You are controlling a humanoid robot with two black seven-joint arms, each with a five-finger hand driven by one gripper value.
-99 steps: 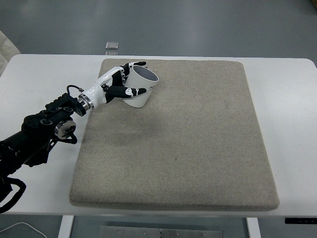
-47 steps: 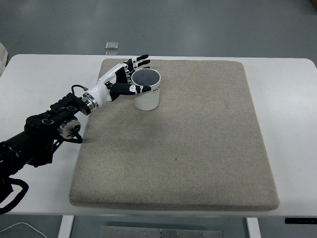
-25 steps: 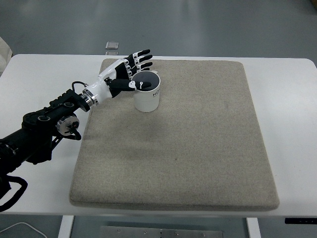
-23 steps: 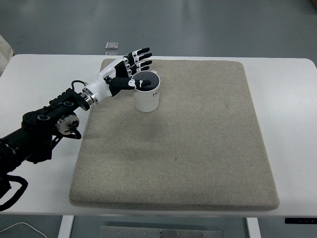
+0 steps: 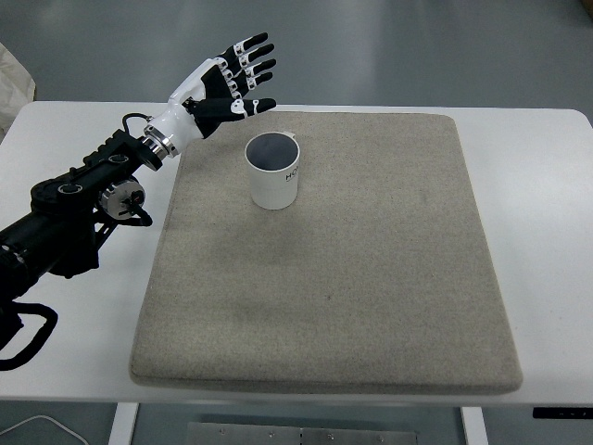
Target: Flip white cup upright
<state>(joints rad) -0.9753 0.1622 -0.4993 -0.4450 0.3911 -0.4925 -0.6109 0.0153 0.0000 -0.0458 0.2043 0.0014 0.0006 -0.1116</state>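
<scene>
One upright white cup [image 5: 273, 172], lettering unreadable

We look steeply down on a white table [image 5: 547, 241] with rounded corners, spanning nearly the full width of the view. A large beige felt-like mat [image 5: 371, 278] covers most of its top, square to the edges, leaving white margins left and right. Beyond the far edge we see grey-blue floor [image 5: 389, 46], smooth, evenly lit, with soft reflections. At the upper left edge a pale cream-coloured object [image 5: 13, 76] intrudes; we cannot tell what it is. Below the near edge, white table legs [image 5: 125, 424] and a grey metal crossbar [image 5: 296, 433] show.
</scene>
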